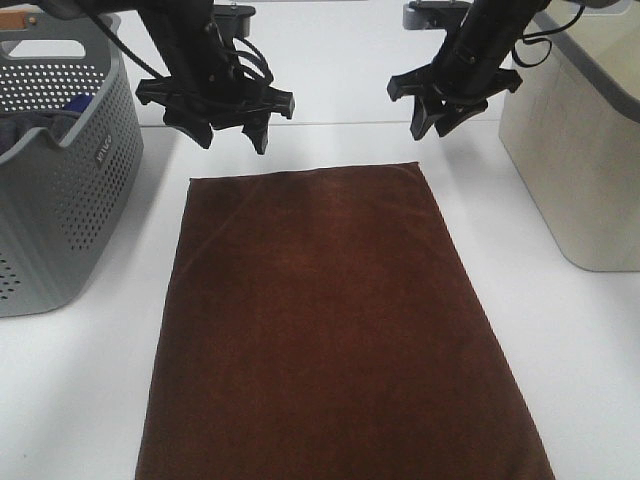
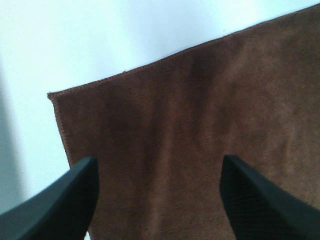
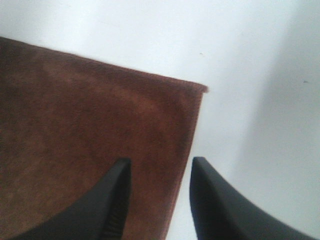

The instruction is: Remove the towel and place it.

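White table (image 1: 80, 400): towel (image 1: 330, 330) lies flat beside grey basket (image 1: 60, 190).

Grey perforated basket (image 1: 62, 180) at left, bluish cloth (image 1: 78, 103) visible inside; beige smooth-walled bin (image 1: 575, 150) at right; both standing on white table (image 1: 85, 400), well apart.

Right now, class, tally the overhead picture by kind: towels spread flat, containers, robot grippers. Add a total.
Towels spread flat: 1, the brown towel
Containers: 2, the grey perforated basket and the beige bin
Grippers: 2, the left gripper and the right gripper
Total: 5
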`<state>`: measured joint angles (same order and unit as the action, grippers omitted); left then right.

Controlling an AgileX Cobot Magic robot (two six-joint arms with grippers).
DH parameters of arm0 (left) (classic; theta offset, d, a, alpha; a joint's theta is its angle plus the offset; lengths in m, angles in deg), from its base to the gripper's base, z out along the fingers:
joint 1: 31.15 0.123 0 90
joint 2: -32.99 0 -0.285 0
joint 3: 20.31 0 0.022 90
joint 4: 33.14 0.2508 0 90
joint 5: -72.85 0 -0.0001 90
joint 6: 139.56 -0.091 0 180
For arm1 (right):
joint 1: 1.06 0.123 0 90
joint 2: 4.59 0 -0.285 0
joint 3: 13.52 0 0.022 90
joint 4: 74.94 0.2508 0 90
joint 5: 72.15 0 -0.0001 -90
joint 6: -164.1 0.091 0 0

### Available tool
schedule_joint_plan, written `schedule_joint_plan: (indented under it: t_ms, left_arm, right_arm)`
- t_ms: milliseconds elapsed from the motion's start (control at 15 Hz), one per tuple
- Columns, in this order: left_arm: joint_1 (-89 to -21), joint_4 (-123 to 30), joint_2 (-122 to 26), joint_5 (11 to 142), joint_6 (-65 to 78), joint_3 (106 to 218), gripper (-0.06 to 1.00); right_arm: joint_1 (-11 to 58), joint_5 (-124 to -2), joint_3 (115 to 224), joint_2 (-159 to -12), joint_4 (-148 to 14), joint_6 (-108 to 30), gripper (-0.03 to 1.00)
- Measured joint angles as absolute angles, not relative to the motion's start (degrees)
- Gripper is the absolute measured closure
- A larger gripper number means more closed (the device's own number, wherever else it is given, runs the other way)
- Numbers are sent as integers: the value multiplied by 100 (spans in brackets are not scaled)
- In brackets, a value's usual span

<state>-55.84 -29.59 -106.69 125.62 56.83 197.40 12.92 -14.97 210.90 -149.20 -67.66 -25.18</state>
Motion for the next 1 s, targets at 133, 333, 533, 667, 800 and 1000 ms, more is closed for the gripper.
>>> schedule_joint_plan:
  t_ms: [133,333,533,667,800,1000]
  left_arm:
    - [-5584,-2947,-10818,12562,5603,19884,28]
    - [-5584,-2793,-10829,12539,5465,19912,28]
    - [-5584,-2787,-10829,12539,5465,19912,28]
    - [-5584,-2787,-10829,12539,5454,19912,28]
    - [-5584,-2787,-10829,12539,5437,19912,28]
    - [-5584,-2787,-10829,12539,5414,19912,29]
  right_arm:
    - [1292,-1720,21124,-15224,-6892,-2317,59]
    - [1292,-2190,21124,-15505,-6938,-2260,59]
    - [1292,-2608,21130,-15625,-6938,-2260,59]
    - [1292,-2740,21136,-15745,-6938,-2260,59]
    - [1292,-2763,21136,-15849,-6944,-2260,59]
    - [1292,-2826,21136,-15894,-6944,-2260,59]
